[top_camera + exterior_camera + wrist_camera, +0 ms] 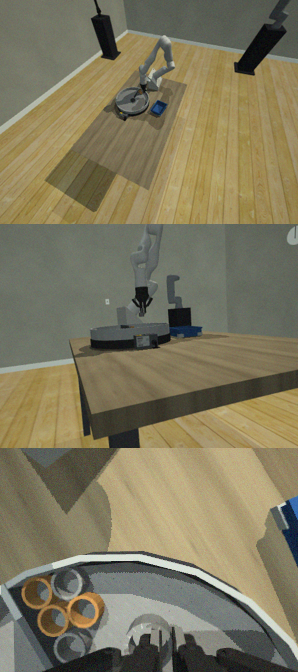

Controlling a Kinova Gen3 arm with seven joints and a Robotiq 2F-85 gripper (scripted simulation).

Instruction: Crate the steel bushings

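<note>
Above the round grey turning table with its raised pale rim, your black end effector hangs clear of the wall, clenched on a grey steel bushing lifted off the disc. In the wrist view, three orange ring bushings and two more grey steel ones stay clustered on the disc at the left, near the rim. The shallow blue plastic crate sits just beside the turning table on the wooden counter, with bare counter between them. The white jointed arm folds high at the elbow, its wrist pointing straight down.
</note>
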